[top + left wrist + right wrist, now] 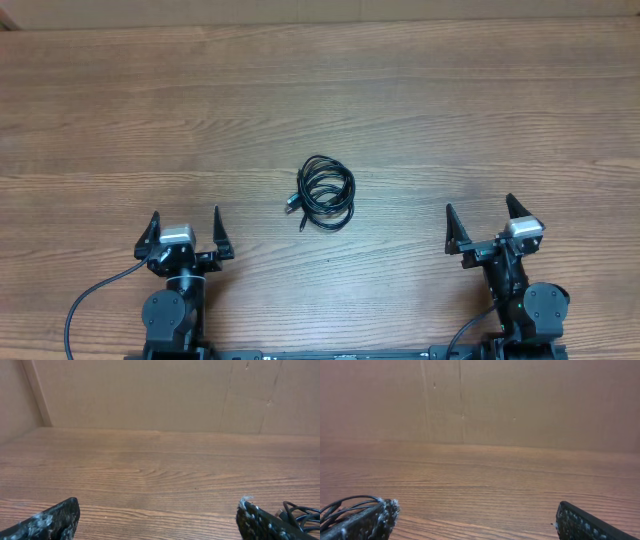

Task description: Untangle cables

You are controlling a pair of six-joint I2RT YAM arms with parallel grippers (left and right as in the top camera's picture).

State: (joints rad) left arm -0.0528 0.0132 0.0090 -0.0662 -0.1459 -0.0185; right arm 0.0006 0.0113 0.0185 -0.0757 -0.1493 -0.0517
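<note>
The cables (325, 193) lie coiled together as one small black bundle on the wooden table (320, 100), near its middle, with plug ends at the bundle's left side. My left gripper (186, 223) is open and empty, near the front edge, left of the bundle. My right gripper (480, 212) is open and empty, near the front edge, right of the bundle. A bit of the bundle shows at the lower right of the left wrist view (300, 512) and at the lower left of the right wrist view (342, 506).
A brown cardboard wall (150, 395) stands along the table's far edge. A thick black wire (85, 300) runs from the left arm's base at the front.
</note>
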